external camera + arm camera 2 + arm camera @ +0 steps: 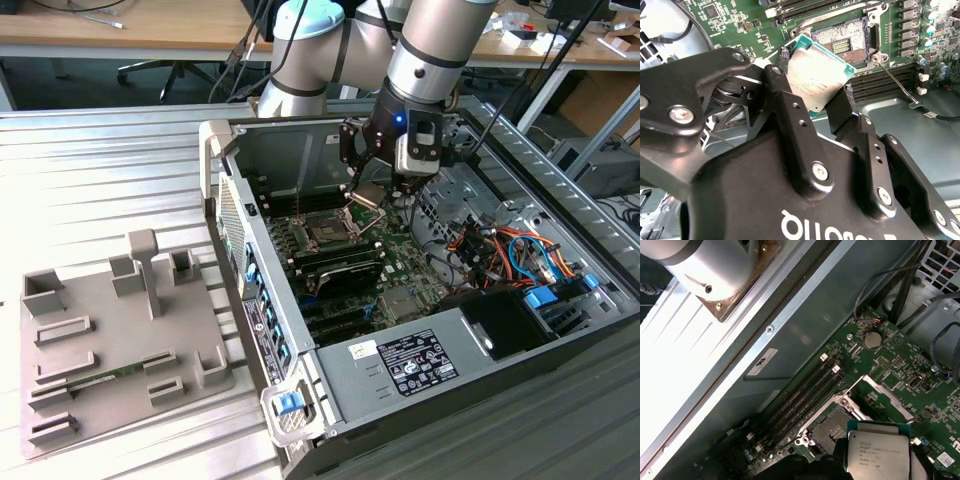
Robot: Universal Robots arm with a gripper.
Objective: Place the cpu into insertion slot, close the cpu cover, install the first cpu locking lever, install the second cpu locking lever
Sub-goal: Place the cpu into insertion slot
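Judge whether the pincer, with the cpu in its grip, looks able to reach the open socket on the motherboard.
Probably yes. The pincer holds the cpu tilted above the socket, the cpu cover is swung back off it, and nothing shows lying between chip and socket.

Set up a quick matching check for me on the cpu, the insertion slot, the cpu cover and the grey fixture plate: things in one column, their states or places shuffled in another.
Things:
1. cpu
2. insertion slot
3. cpu cover
4. grey fixture plate

States or places:
A. lying outside the computer case
B. swung open
C. clamped in the gripper
D. empty, contacts bare

Pairs: 1-C, 2-D, 3-B, 4-A.
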